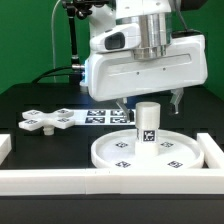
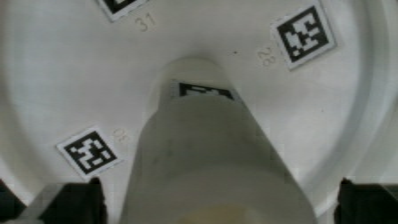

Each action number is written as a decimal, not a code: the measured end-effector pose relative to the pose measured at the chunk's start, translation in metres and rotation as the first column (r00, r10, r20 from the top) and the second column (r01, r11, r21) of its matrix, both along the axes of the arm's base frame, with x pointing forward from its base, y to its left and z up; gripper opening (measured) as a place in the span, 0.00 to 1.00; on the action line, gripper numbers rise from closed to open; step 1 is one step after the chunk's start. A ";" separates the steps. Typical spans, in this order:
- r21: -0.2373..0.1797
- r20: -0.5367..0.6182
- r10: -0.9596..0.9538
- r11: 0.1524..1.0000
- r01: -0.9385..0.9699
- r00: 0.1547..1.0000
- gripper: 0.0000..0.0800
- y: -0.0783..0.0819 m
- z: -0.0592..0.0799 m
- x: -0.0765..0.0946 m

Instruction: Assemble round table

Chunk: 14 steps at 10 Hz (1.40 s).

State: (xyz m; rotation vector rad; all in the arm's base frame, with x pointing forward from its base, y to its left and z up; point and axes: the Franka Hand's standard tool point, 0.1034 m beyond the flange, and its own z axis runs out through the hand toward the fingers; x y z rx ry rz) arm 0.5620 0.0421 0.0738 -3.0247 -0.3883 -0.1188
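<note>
The large round disc (image 1: 104,152) lies flat at the front of the table, several tags on its face. The short cylindrical leg (image 1: 147,125) stands upright at its middle. My gripper (image 1: 149,102) hangs over the leg, jaws open, one finger on each side of the leg's top and wider than it. In the wrist view the leg (image 2: 210,150) runs up between the dark fingertips (image 2: 71,203), with a gap on both sides, and the disc (image 2: 71,90) lies beneath. The cross-shaped base (image 1: 50,120) lies flat at the exterior view's left, apart from the disc.
The marker board (image 1: 104,116) lies behind the disc, under the arm. White border rails run along the front (image 1: 100,182) and the exterior view's right (image 1: 212,150), close to the disc's rim. The table top is black.
</note>
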 end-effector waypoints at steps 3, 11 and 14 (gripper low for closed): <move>-0.048 0.020 0.289 0.957 -0.288 0.957 0.81 0.003 0.002 0.003; -0.142 -0.001 0.773 0.627 -0.766 0.634 0.81 -0.003 0.000 0.003; -0.174 -0.044 0.903 0.414 -0.894 0.427 0.81 -0.002 0.000 0.003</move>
